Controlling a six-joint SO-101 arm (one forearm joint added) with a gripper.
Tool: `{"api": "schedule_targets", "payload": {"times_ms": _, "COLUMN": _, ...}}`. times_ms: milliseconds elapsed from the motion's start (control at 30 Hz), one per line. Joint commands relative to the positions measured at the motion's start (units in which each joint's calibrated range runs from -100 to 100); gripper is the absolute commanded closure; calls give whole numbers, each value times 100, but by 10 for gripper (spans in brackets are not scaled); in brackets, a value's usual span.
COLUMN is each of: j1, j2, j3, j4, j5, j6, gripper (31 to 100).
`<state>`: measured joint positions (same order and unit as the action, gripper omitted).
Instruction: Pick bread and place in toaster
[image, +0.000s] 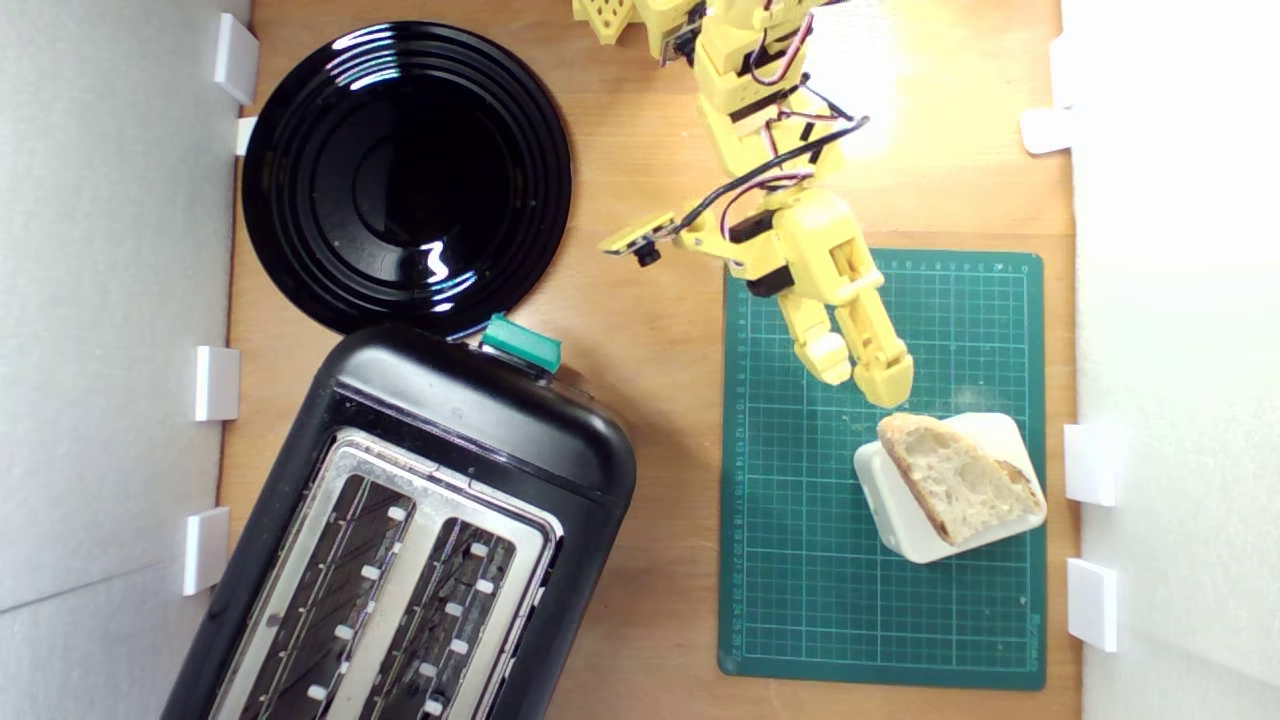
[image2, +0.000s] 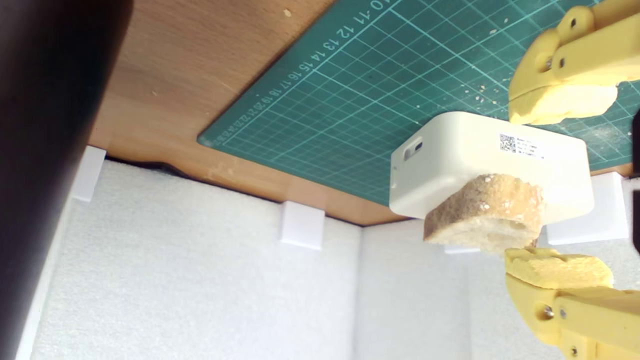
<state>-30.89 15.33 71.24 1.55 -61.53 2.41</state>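
Yellow plastic claw (image2: 560, 187) is held released w/ jaws parted, just beside crusty triangular white bread slice (image: 960, 478), laid atop white rounded plastic block (image2: 480, 155) w/ unreadable QR label, on green numbered cutting mat (image: 800, 560)

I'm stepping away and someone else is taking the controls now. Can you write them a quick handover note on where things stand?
Gripper: open, empty, close to the bread at its near end, not yet closed on it.
Bread: lying on the white plastic block, which sits on the green cutting mat at the exterior view's right.
Toaster: at the exterior view's lower left, both slots empty, teal lever on the end nearest the black plate.
Done: approach to the bread.
Left: grasp the slice, lift it, carry it across to the toaster, lower it into a slot.
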Motion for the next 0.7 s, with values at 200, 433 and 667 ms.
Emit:
{"api": "schedule_targets", "payload": {"times_ms": 200, "j1": -150, "j2": 48, "j3": -483, "j4": -1, "j5": -204, "j6": -13, "gripper": 433}}
{"api": "schedule_targets", "payload": {"times_ms": 433, "j1": -271, "j2": 347, "j3": -865, "j4": -1, "j5": -204, "j6": 13, "gripper": 433}}
{"api": "schedule_targets", "payload": {"times_ms": 667, "j1": -319, "j2": 522, "j3": -1155, "j4": -1, "j5": -204, "j6": 24, "gripper": 433}}
